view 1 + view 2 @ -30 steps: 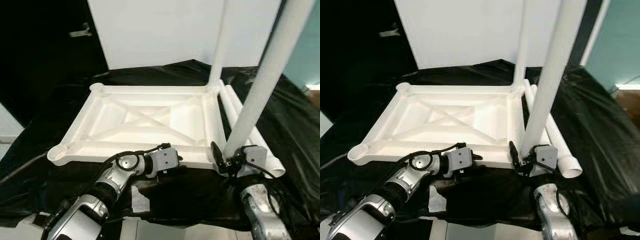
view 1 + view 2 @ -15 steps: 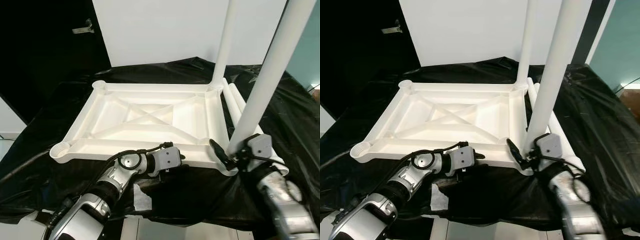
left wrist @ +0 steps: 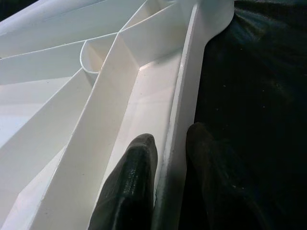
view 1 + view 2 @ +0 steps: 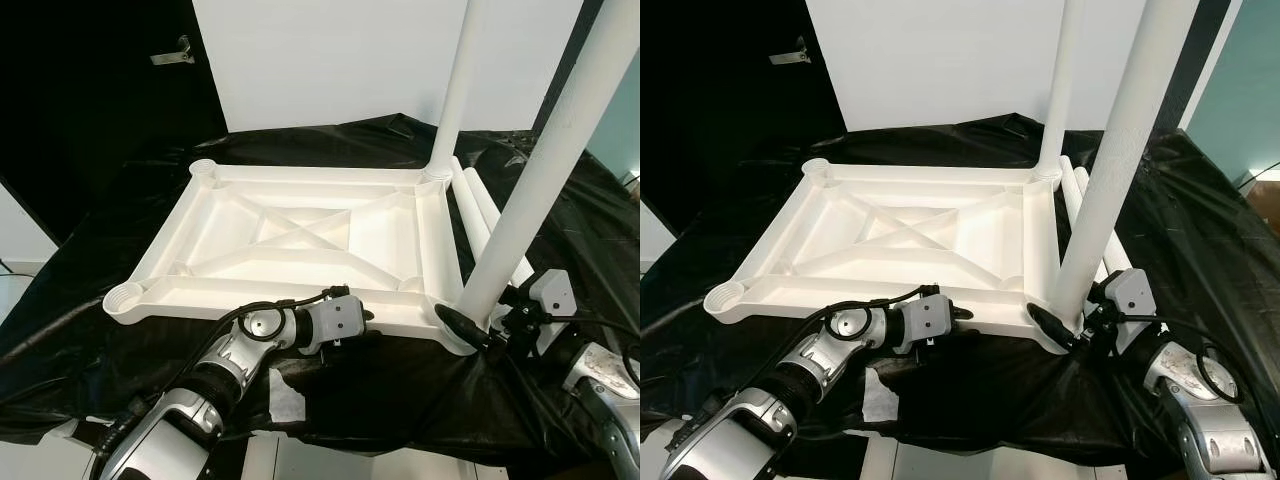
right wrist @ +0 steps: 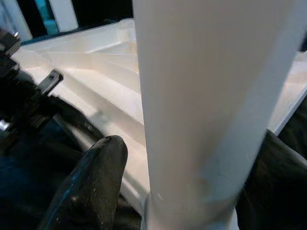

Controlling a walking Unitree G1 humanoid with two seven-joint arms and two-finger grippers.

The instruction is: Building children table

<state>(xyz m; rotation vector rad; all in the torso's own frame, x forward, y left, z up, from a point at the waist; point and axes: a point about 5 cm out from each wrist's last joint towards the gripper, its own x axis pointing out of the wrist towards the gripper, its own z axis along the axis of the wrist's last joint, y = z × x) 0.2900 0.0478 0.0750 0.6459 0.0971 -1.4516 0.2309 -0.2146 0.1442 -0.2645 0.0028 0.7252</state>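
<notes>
The white children's tabletop lies upside down on a black cloth. One white leg stands in its far right corner socket. A second leg stands upright in the near right socket. My right gripper is open around this second leg at its base, with one black finger on either side of it. My left gripper is shut on the tabletop's near rim, one finger inside the rim and the other outside. The two left corner sockets stand open.
Two loose white legs lie side by side on the cloth just right of the tabletop. A white paper scrap lies at the cloth's front edge below my left arm. A white wall panel stands behind.
My right wrist has swung out to the right around the base of the near leg, its fingers staying at the leg. The camera has shifted a little. The left gripper keeps its hold.
</notes>
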